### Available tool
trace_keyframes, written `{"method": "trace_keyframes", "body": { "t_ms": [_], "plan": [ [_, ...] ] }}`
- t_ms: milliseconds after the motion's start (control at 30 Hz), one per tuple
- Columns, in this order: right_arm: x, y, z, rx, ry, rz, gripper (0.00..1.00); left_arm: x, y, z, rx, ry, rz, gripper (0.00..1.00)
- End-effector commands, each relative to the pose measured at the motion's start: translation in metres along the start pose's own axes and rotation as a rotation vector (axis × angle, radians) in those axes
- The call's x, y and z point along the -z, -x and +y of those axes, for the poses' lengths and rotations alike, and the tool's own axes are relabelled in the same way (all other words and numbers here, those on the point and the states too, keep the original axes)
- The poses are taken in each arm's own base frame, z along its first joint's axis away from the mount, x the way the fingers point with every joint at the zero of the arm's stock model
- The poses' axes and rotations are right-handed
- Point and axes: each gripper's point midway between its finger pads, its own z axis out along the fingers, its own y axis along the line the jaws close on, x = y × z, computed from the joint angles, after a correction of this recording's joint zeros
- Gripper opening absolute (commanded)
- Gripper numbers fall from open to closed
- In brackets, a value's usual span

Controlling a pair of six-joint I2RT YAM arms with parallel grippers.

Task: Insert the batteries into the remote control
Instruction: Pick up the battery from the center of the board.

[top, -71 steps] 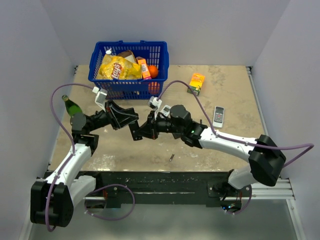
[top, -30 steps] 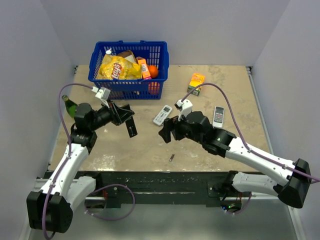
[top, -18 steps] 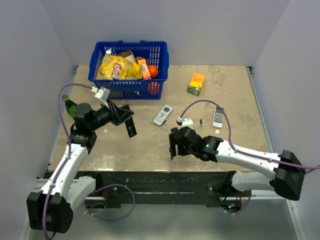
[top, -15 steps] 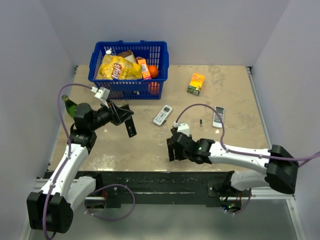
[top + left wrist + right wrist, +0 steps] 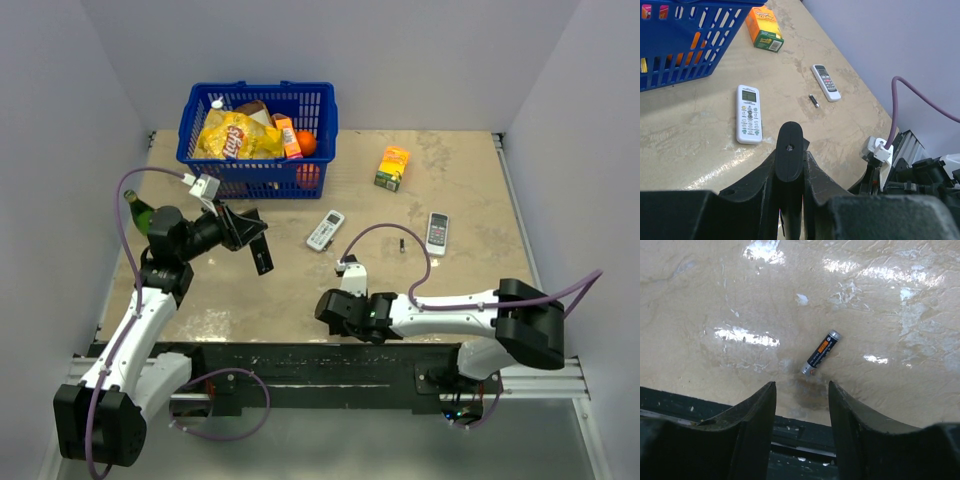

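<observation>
My left gripper is shut on the black remote control and holds it above the table's left side. In the left wrist view its rounded end sticks up between the fingers. One battery lies on the table just ahead of my right gripper, whose jaws stand open with nothing between them. In the top view the right gripper is low near the table's front edge and hides that battery. A second battery lies further right.
A white remote with a screen and a white remote with grey buttons lie mid-table. An orange juice box and a blue basket of groceries stand at the back. A green bottle is at the left. The black front rail is right under the right fingers.
My right arm has left the remote, swung back to the table's near edge and come down over the battery there, its jaws narrowing. The left gripper keeps the remote still.
</observation>
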Motion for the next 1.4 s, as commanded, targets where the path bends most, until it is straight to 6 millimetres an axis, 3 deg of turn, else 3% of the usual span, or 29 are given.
{"method": "trace_keyframes", "body": {
  "t_ms": [0, 600, 1133, 1367],
  "plan": [
    [-0.003, 0.019, 0.009, -0.083, -0.031, -0.093, 0.48, 0.002, 0.020, -0.014, -0.044, -0.041, -0.048, 0.00],
    [-0.021, 0.002, 0.002, -0.014, -0.118, -0.086, 0.34, 0.002, 0.020, -0.013, -0.042, -0.038, -0.049, 0.00],
    [-0.019, -0.010, -0.030, 0.009, -0.186, -0.069, 0.18, 0.002, 0.019, -0.012, -0.042, -0.038, -0.049, 0.00],
    [-0.012, -0.004, -0.031, 0.034, -0.152, -0.087, 0.00, 0.001, 0.018, -0.017, -0.037, -0.073, -0.050, 0.00]
  ]
}}
